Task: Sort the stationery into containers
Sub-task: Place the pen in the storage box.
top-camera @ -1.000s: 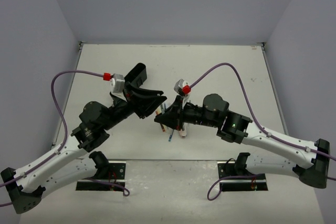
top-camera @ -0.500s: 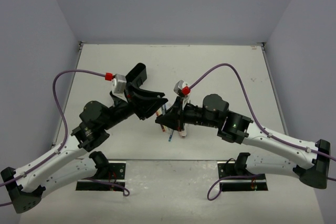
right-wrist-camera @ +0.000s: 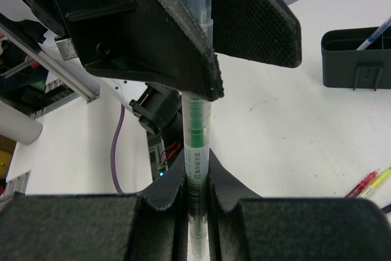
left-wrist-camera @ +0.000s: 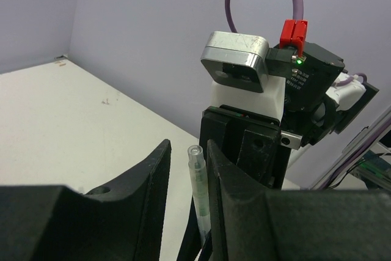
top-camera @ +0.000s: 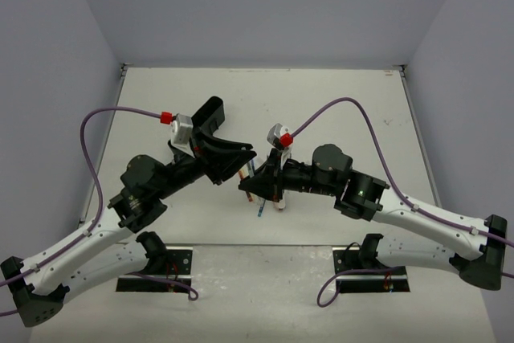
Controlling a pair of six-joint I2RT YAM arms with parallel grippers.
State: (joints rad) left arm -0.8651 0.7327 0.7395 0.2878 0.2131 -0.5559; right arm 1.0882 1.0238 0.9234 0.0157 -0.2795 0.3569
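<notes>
The right gripper [right-wrist-camera: 197, 191] is clamped on a clear, green-ink pen [right-wrist-camera: 197, 123], holding it above the table [top-camera: 337, 102] at mid-workspace. The left gripper [left-wrist-camera: 188, 154] straddles the pen's capped end with its jaws slightly apart (a gap shows on one side). The tray [right-wrist-camera: 354, 36] stands well apart. Compared with a second ago, the right arm [top-camera: 401, 206] has barely moved, and the grippers meet at the same spot.

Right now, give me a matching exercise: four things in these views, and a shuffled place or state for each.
1 green pen
2 left gripper
3 black tray
4 red pen

A lying on the table
B jaws either side of the pen's cap
C clamped in the right gripper
D holding a blue pen

Pairs: 1-C, 2-B, 3-D, 4-A
</notes>
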